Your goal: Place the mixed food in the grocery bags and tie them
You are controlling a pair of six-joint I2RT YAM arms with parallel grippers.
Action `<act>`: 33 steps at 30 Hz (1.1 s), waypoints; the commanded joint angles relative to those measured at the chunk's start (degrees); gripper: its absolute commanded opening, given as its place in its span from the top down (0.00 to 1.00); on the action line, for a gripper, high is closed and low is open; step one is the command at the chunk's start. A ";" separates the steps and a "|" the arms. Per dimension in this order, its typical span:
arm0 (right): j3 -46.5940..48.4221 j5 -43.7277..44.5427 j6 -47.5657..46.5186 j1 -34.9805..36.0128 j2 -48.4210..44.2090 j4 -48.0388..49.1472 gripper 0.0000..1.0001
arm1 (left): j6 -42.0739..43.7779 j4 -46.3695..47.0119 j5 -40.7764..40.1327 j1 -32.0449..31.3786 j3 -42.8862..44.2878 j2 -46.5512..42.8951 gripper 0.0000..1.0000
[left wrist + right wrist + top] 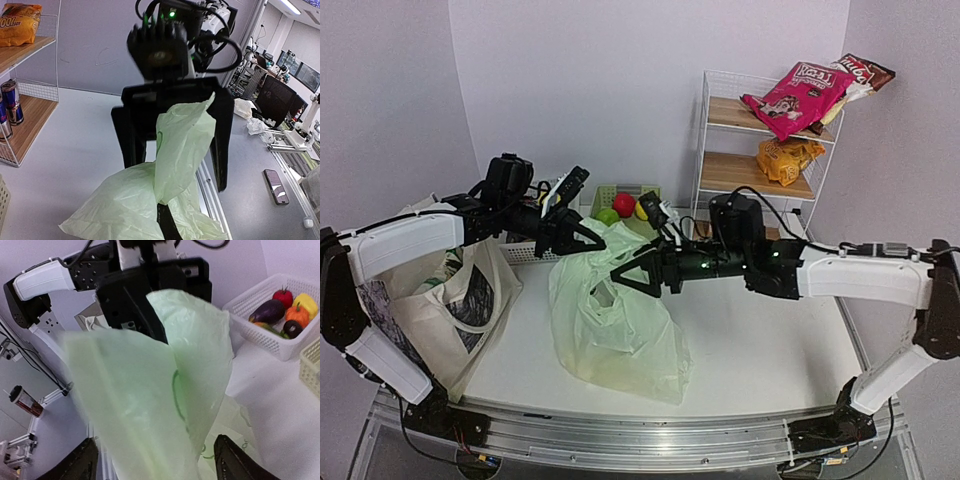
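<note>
The pale-green plastic bag (615,325) stands bulging in the middle of the table. My left gripper (592,240) is shut on an upper flap of it (182,145), pulled up from the bag. Only one of its dark fingers (167,222) shows in the left wrist view. My right gripper (620,275) faces it with jaws wide open, and the flap (165,390) hangs between its fingers (232,460). The cream canvas tote (450,300) stands open at the far left. Snack packets (795,95) and drink cans (10,105) sit on the shelf. What is inside the bags is hidden.
A white wire shelf (720,140) stands at the back right. A green basket (650,192) with toy fruit and a white basket (260,335) with toy vegetables sit at the back, just behind the grippers. The table's front rail (620,435) runs along the near edge.
</note>
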 commanded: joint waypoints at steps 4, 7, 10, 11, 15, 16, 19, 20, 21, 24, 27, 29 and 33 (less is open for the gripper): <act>3.81 7.40 -8.32 0.46 -8.69 -11.05 0.18 | 3.82 -1.42 -1.38 0.14 -0.77 -2.15 1.00; 5.53 7.48 -10.05 1.01 -7.19 -11.59 0.20 | 3.90 -1.46 -1.52 0.13 -0.60 -2.00 1.00; 7.47 6.81 -11.19 1.06 -4.86 -11.63 0.24 | 3.99 -1.84 -1.76 0.12 -0.41 -1.89 1.00; 8.19 6.71 -11.31 1.06 -3.96 -11.65 0.25 | 3.99 -1.92 -1.79 0.12 -0.38 -1.89 1.00; 9.91 8.64 -11.94 1.07 -1.83 -11.57 0.40 | 4.18 -2.11 -1.76 0.11 -0.42 -1.89 1.00; 10.16 10.15 -11.93 1.10 -1.66 -11.55 0.53 | 4.35 -2.17 -1.69 0.12 -0.54 -1.88 1.00; 10.49 14.59 -11.65 1.13 -1.76 -11.06 0.83 | 4.69 -2.15 -1.50 0.12 -0.97 -1.78 1.00; 10.29 15.31 -11.58 1.12 -2.10 -10.87 0.95 | 4.69 -2.11 -1.49 0.12 -1.11 -1.72 0.99; 9.83 15.71 -11.44 1.10 -2.50 -10.64 0.99 | 4.69 -2.03 -1.42 0.15 -1.20 -1.62 0.94; 8.23 15.76 -10.71 1.10 -3.67 -10.54 1.00 | 2.93 -0.14 -0.87 0.10 -2.31 -1.22 0.70; 6.45 15.68 -8.75 1.07 -4.53 -10.54 1.00 | -0.76 4.55 0.38 -0.12 -3.95 -0.71 0.48; 5.42 15.65 -7.46 1.11 -5.06 -10.45 1.00 | -2.68 6.39 1.16 -0.30 -4.84 -0.41 0.39; 4.45 14.58 -5.47 1.10 -5.41 -10.33 1.00 | -5.88 9.24 1.93 -1.24 -5.73 0.36 0.29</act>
